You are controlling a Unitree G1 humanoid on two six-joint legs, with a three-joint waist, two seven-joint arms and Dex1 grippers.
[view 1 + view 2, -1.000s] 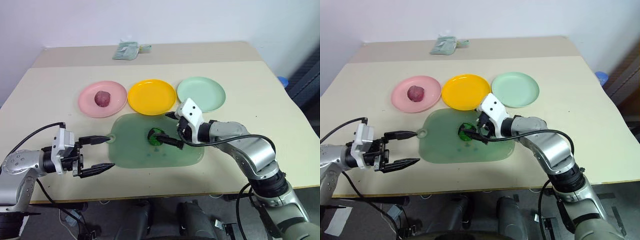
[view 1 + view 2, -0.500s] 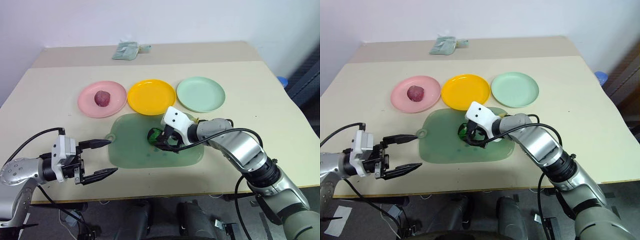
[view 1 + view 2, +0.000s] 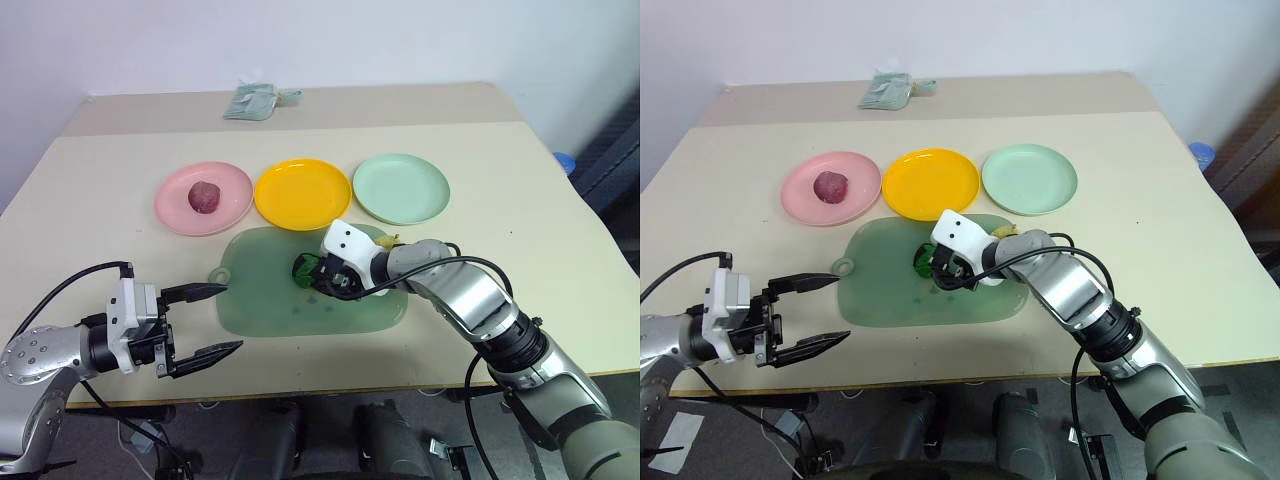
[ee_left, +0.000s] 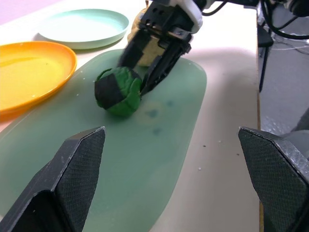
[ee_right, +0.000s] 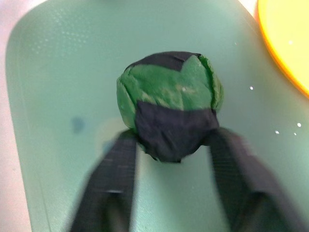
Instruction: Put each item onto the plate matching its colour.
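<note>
The green-and-black ball (image 3: 305, 270) rests on the translucent green mat (image 3: 270, 305), and my right gripper (image 3: 313, 277) is shut on its near side, one finger (image 5: 113, 183) on each flank. Just behind that wrist a pale yellow fruit (image 3: 388, 241) peeks out. The dark reddish-purple lump (image 3: 204, 196) lies on the pink plate (image 3: 172, 212). The yellow plate (image 3: 303, 193) and the mint green plate (image 3: 401, 188) hold nothing. My left gripper (image 3: 231, 318) hangs open near the table's front left edge, apart from the mat.
A small pale ring (image 3: 217, 273) sits at the mat's left corner. A crumpled packet (image 3: 255, 100) lies at the table's far edge, and a blue thing (image 3: 563, 161) shows past the right edge.
My right gripper has sunk to the ball, turned towards it, and its fingers have closed on it. My left gripper has drawn back slightly toward the front edge, still open.
</note>
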